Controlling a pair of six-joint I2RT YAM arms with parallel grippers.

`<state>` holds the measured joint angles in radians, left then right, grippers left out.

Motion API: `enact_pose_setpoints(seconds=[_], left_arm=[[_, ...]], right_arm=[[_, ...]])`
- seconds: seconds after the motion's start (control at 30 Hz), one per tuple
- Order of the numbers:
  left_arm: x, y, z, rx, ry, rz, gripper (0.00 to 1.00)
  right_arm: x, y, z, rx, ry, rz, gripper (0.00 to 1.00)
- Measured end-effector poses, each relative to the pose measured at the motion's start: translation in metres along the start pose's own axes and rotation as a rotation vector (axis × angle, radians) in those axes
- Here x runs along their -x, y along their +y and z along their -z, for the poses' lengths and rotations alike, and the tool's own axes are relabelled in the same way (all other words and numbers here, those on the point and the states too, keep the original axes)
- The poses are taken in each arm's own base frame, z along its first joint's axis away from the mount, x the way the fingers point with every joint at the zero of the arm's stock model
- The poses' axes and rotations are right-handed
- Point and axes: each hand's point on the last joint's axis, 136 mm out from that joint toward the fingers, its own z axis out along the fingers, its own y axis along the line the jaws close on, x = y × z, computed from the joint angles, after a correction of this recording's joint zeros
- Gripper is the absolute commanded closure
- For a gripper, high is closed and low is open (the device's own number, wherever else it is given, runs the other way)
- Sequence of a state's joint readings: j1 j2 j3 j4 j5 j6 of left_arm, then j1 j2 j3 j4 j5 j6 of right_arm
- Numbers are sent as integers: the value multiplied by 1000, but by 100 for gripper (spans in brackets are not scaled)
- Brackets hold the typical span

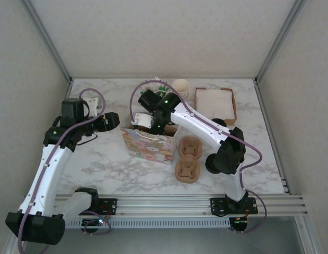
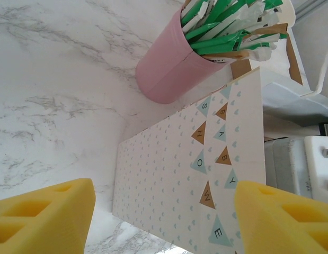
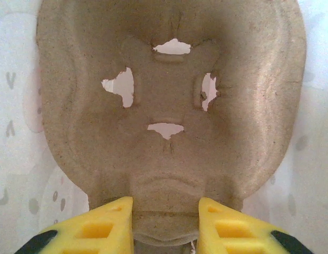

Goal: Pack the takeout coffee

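The takeout coffee is hidden or out of view. A paper gift bag point(image 1: 150, 148) with pastel print stands open at the table's middle. My right gripper point(image 1: 156, 127) reaches down into its mouth. In the right wrist view that gripper point(image 3: 166, 227) is shut on the narrow waist of a brown pulp cup carrier point(image 3: 169, 95), with the bag's pale inner wall point(image 3: 15, 106) behind it. My left gripper point(image 1: 112, 121) hangs just left of the bag. It stands open point(image 2: 164, 217), nothing between its yellow fingers point(image 2: 44, 217), facing the bag's side panel point(image 2: 179, 174).
One more pulp carrier lies right of the bag. Behind it stand a pink cup of green-wrapped sticks point(image 2: 169, 69), stacked cream cups point(image 1: 180, 87) and a brown box of napkins point(image 1: 214, 103). A low black round item point(image 1: 221, 122) shows beside the right arm.
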<state>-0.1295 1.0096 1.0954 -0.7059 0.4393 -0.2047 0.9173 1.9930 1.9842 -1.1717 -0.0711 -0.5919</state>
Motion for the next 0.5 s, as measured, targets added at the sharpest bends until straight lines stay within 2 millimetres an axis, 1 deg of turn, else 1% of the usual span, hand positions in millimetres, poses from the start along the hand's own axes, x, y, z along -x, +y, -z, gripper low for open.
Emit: enact_pose_setpoints(seconds=[0.2,0.5], left_arm=[[1,1,-2,-2,-7,-3,30],[-1,3,-7,-1,-3,-1,29]], right_arm=[[-3,0,-12,16,27,-3,69],[-14,0,-39,35,110,-5,69]])
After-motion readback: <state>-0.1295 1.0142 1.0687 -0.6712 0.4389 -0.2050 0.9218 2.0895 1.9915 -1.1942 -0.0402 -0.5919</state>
